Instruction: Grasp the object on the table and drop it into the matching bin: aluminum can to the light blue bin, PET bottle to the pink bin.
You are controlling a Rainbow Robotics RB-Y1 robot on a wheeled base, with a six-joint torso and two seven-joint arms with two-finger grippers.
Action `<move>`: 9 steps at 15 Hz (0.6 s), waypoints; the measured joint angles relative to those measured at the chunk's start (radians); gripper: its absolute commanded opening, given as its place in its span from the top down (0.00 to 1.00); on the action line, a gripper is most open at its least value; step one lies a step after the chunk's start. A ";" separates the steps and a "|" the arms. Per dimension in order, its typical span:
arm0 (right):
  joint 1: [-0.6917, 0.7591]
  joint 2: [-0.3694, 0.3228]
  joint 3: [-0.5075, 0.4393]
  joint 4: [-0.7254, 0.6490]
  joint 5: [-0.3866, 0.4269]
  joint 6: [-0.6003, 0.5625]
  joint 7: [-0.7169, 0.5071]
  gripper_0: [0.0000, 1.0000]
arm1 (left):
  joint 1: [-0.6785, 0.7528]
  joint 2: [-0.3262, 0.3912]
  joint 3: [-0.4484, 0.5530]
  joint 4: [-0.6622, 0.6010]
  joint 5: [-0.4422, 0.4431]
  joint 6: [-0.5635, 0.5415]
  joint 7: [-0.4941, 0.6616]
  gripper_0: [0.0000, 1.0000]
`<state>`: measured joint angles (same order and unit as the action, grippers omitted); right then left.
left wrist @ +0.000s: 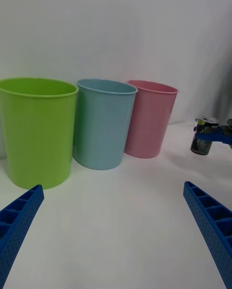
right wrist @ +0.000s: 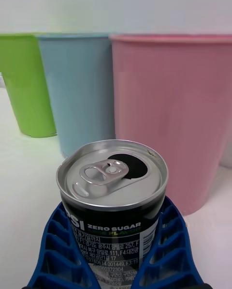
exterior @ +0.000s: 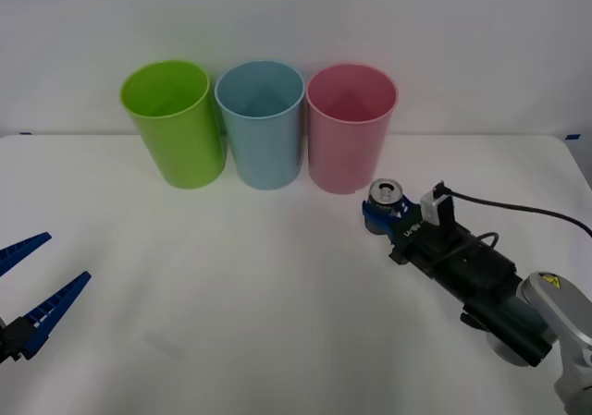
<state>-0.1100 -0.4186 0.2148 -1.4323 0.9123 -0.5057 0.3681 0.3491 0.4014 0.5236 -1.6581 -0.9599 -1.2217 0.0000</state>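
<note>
White table (exterior: 277,295), pale wall (exterior: 296,8) behind

Lime green plastic bin (exterior: 173,124), light blue plastic bin (exterior: 263,124), pink plastic bin (exterior: 350,127); silver-topped metal can (right wrist: 112,192), sides black with white print, possibly green lettering; blue ribbed fingers (right wrist: 169,250).

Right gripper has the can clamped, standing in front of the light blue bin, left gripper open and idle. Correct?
Not quite: the can in the right gripper stands in front of the pink bin, not the light blue bin, as the front view shows. The left gripper is open and idle.
</note>
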 measured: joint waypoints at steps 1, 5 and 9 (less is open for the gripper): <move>0.009 -0.016 0.000 -0.033 -0.003 0.002 -0.027 1.00 | 0.000 0.000 0.000 0.000 0.000 0.000 0.000 0.00; 0.034 -0.094 -0.001 -0.193 -0.018 0.002 -0.178 1.00 | 0.000 0.000 0.000 0.000 0.000 0.000 0.000 0.00; 0.035 -0.170 -0.017 -0.314 -0.044 0.002 -0.287 1.00 | 0.000 0.000 0.000 0.000 0.000 0.000 0.000 0.00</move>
<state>-0.0752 -0.5883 0.1978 -1.7463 0.8685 -0.5033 0.0806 0.3491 0.4014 0.5236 -1.6581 -0.9599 -1.2217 0.0000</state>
